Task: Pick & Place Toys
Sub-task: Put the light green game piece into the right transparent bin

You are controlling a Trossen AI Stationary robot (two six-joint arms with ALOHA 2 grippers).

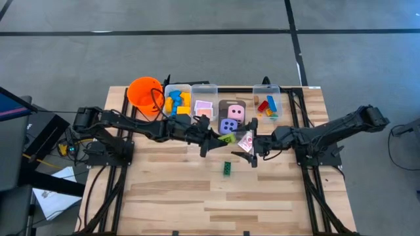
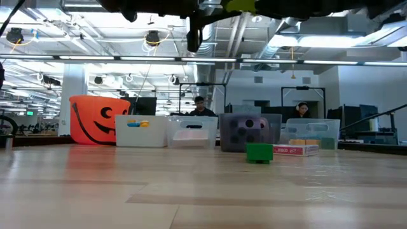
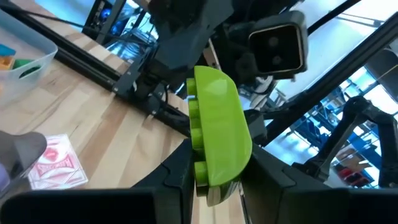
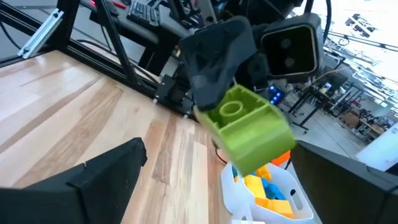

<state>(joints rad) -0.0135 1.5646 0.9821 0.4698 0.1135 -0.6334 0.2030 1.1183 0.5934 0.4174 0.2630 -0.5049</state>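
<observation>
My left gripper [image 1: 220,139] reaches level over the table's middle, shut on a lime-green studded block [image 3: 217,124], which also shows in the right wrist view [image 4: 252,127]. My right gripper [image 1: 253,151] faces it from the table's right. It stands open a short way off, and its fingers [image 4: 112,174] touch nothing. A dark green block [image 1: 227,168] rests on the wood below them, near the table's middle [image 2: 259,152]. Pink-and-white cards [image 1: 246,141] lie flat under the grippers. Pink and purple dice [image 1: 231,117] sit in a bin. My left gripper pinches the lime-green block by its near end [image 3: 214,177] between its two fingers. The fingers come in level from the table's left side. The block sticks out past the fingertips toward my right gripper and is lifted clear of the table.
Along the far edge stand an orange bucket [image 1: 146,93] and clear bins: one with blue and yellow blocks [image 1: 177,101], one with cards [image 1: 205,108], one with red, blue and orange blocks [image 1: 267,105]. Bare wood stretches toward the near edge [image 1: 223,203].
</observation>
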